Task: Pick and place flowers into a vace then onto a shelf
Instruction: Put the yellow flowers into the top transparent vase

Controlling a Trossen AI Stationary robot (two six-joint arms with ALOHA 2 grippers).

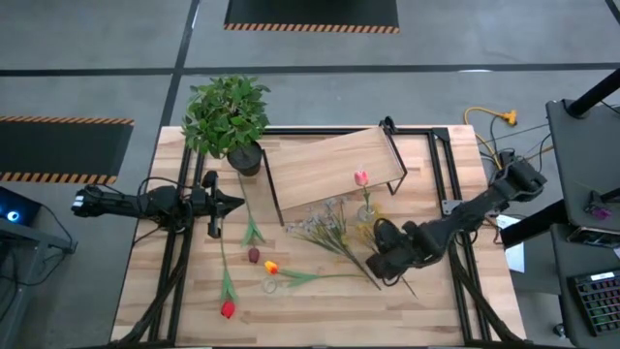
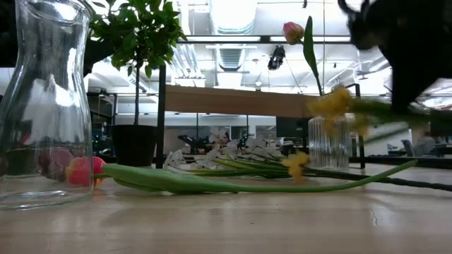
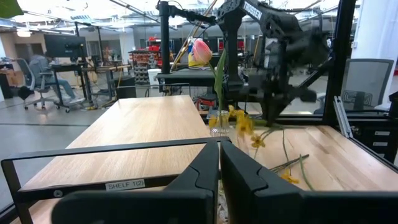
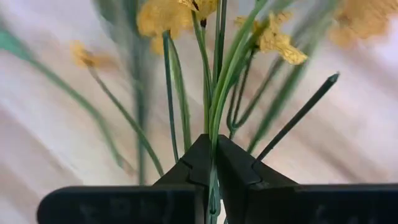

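My right gripper [image 1: 380, 254] [image 4: 214, 149] is near the table's right middle, shut on a bunch of yellow-bloomed flowers [image 4: 168, 15] [image 2: 332, 102]. A small glass vase [image 1: 366, 211] [image 2: 328, 144] stands upright just far of it, with a pink bud [image 1: 360, 178] [image 3: 200, 51] on a stalk inside. The light wooden shelf [image 1: 329, 165] stands behind the vase. White-lilac sprays [image 1: 325, 228], an orange tulip [image 1: 271, 267] and a red tulip [image 1: 228, 308] lie flat on the table. My left gripper [image 1: 232, 202] [image 3: 219, 163] waits shut at the shelf's left end, touching nothing. My right gripper pinches several thin green stalks [image 4: 213, 124] of the yellow flowers between its two fingers. The stalks run forward past the fingertips, roughly along the fingers, and the blooms fan out ahead. In the low view the blooms are raised off the table, about level with the small vase's mouth.
A bushy green plant in a dark pot [image 1: 231, 121] stands at the far left by the shelf. A large clear glass carafe [image 2: 42, 106] stands at the near edge, close to the low camera. A dark red bud [image 1: 254, 255] lies near the tulips. Black frame rails [image 1: 455, 184] edge the table.
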